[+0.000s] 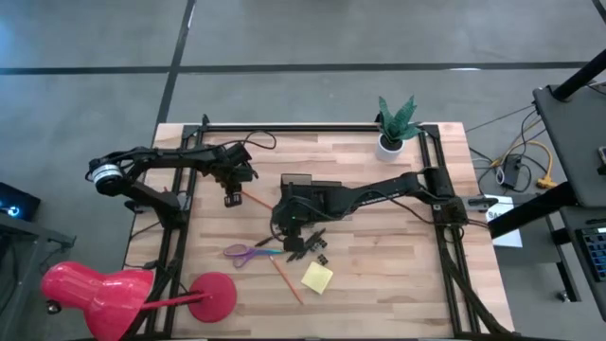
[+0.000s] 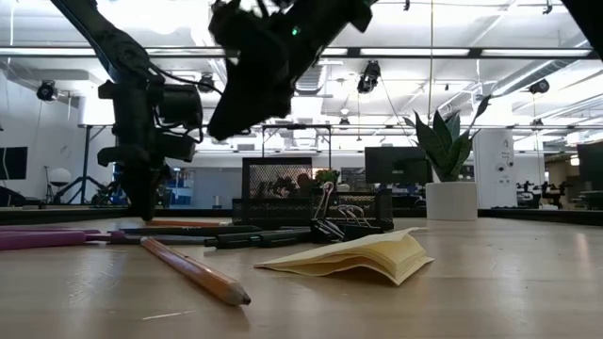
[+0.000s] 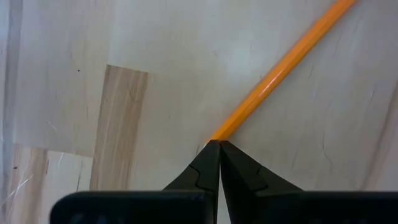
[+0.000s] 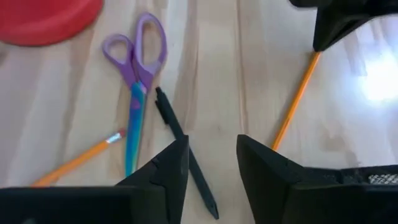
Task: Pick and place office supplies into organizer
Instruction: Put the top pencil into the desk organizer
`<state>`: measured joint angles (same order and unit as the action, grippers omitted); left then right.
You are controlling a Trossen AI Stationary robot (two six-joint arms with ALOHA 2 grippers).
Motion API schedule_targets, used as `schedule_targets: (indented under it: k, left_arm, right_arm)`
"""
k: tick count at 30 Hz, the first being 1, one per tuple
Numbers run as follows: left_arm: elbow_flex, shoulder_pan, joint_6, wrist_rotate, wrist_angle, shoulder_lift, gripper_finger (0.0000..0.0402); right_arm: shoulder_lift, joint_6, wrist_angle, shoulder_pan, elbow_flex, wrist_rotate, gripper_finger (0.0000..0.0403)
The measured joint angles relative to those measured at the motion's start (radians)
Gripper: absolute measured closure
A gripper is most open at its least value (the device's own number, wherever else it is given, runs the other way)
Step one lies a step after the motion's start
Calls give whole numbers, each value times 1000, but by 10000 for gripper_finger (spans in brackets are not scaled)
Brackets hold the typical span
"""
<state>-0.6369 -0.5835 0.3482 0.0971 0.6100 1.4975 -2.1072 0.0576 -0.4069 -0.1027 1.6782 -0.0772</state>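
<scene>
- High view: the right gripper (image 1: 295,239) hung over the loose supplies near the table's middle, just near of the organizer (image 1: 305,187), apparently placed to pick from the pile below. The scissors (image 1: 248,252), a black pen (image 1: 301,240), a clip (image 1: 322,258), the sticky pad (image 1: 317,277) and a pencil (image 1: 285,281) lay there, none yet in the organizer. The left gripper (image 1: 231,198) stood to the left, over a second pencil (image 1: 254,201).
- Low view: the organizer (image 2: 287,200) sat far across the table, behind the clip (image 2: 332,224) and the pad (image 2: 353,255); a pencil (image 2: 193,271) lay nearest. The left arm's tool came down to the tabletop at left; the other hung clear above.
- Left wrist view: the left gripper (image 3: 218,147) was pressed fully shut, its tips meeting at the end of the pencil (image 3: 281,67), touching rather than visibly clamping it.
- Right wrist view: the right gripper (image 4: 212,163) stood part open and empty, its jaws astride the pen (image 4: 185,160), likely to close on it. The scissors (image 4: 135,68) lay beside.
</scene>
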Motion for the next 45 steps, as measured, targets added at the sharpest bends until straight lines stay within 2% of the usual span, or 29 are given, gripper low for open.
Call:
schedule_targets:
  k: [15,22,27,34,35,38,39,45]
  left_arm:
    - [2,-26,-1,6,-4,1,401]
    - [2,-26,-1,-4,-6,0,402]
    - [2,-26,-1,-5,-6,0,402]
    - [2,-27,-4,-1,-9,0,402]
    - [2,-27,-4,0,-10,0,402]
    - [3,-27,-3,0,-16,0,402]
    - [3,-27,-3,0,-19,0,401]
    - [3,-27,-2,-1,-27,0,402]
  right_arm:
    - [-129,17,-8,74,104,-4,252]
    - [-178,-43,-2,79,118,-4,252]
    - [-198,-88,0,78,120,-76,252]
    - [-199,-97,18,84,119,-84,250]
    - [-199,-107,8,84,119,-107,250]
    - [-200,-133,-82,83,117,-299,250]
    - [-200,-134,-104,86,117,-315,250]
    - [-168,-95,-124,85,116,-248,250]
